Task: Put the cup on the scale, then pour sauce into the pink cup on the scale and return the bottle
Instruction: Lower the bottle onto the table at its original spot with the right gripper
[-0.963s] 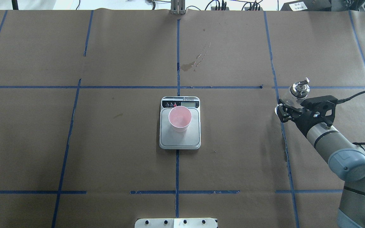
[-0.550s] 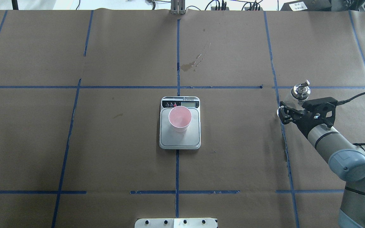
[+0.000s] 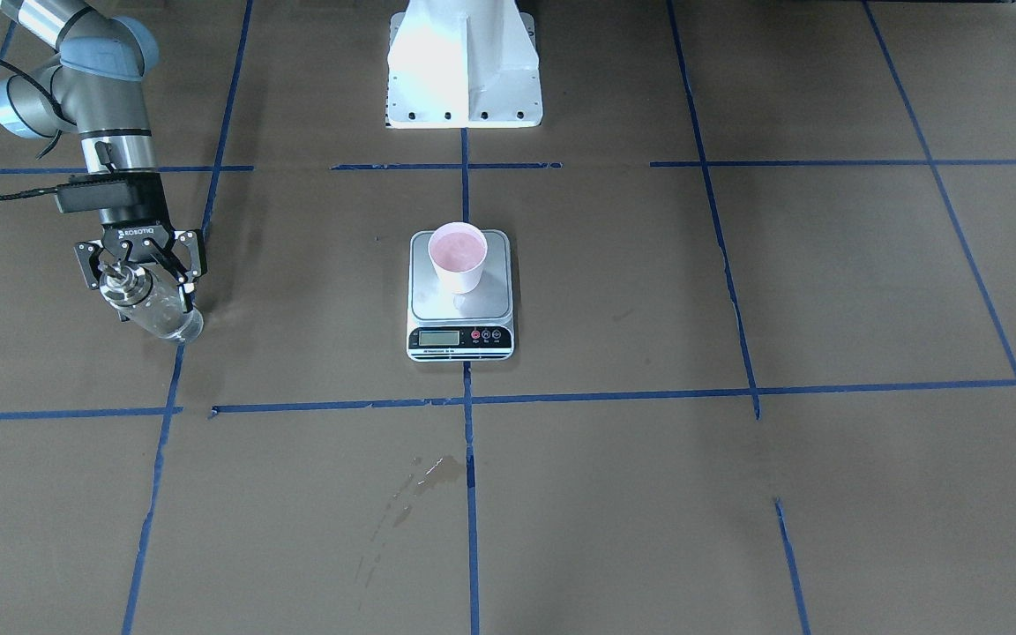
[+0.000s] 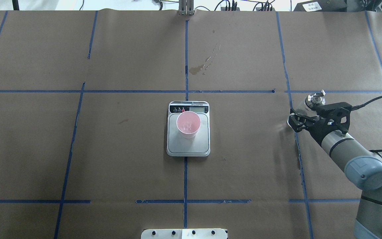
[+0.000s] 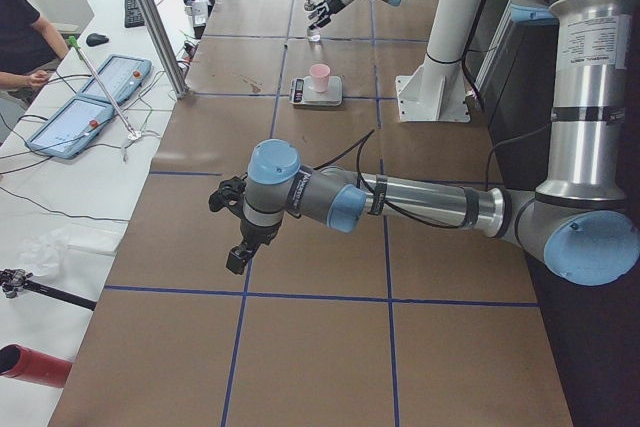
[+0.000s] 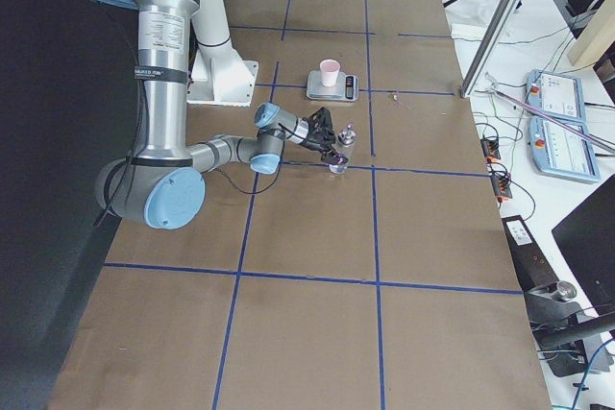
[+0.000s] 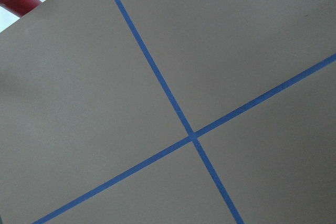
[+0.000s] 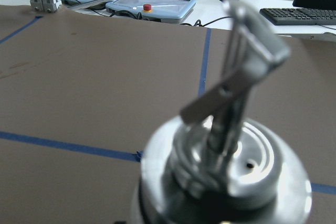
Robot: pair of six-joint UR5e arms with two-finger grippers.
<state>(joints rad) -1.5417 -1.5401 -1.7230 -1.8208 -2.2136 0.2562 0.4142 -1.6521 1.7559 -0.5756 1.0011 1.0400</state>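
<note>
Dropping lower overhead than a second ago, the bottle [image 4: 311,100] nears the table [image 4: 244,172], well apart from the cup [image 4: 188,123] on the scale [image 4: 188,148]; front-facing, the right pincer [image 3: 142,284] is opening around its upper body, so only release seems left.

Cup [image 5: 319,75] upright on scale [image 5: 316,97]; far right tool [image 5: 316,15] by bottle [image 5: 314,35]; near left tool [image 5: 238,257] above table [image 5: 300,347].
</note>
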